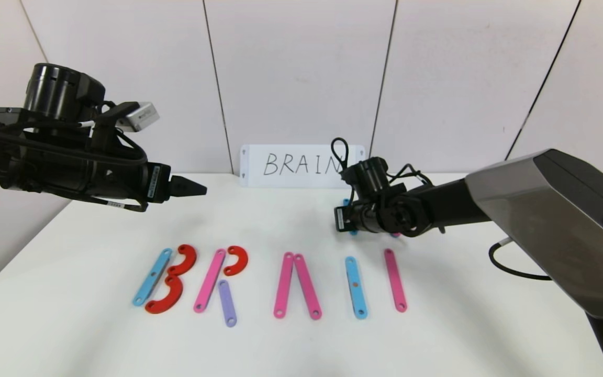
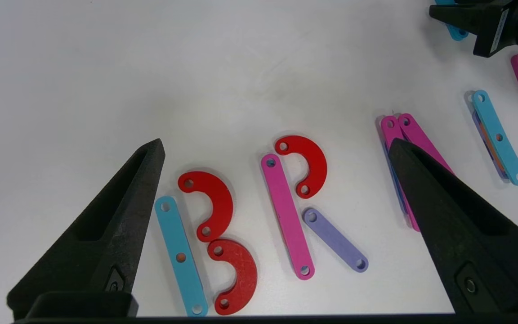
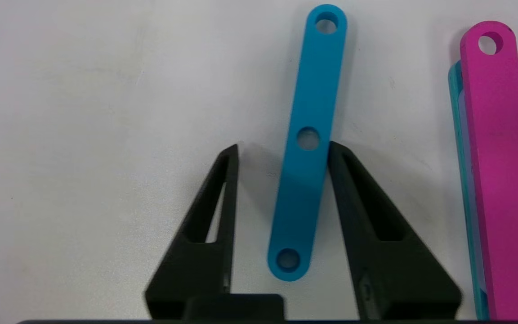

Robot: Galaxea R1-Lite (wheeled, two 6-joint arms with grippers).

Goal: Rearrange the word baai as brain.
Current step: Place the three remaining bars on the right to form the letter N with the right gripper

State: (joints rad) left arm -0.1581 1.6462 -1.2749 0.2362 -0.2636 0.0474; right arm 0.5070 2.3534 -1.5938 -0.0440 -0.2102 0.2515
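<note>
The flat plastic letters lie in a row on the white table. A blue strip with two red curves makes a B. A pink strip, a red curve and a purple strip make an R. Two leaning pink strips come after, then a blue strip and a pink strip. Behind them my right gripper straddles a loose blue strip; one finger touches it and the other stands off. My left gripper hovers wide open above the B and R.
A white card reading BRAIN leans against the back wall. Beside the loose blue strip lies a pink strip stacked on a teal one. The right arm's cable rests on the table at the right.
</note>
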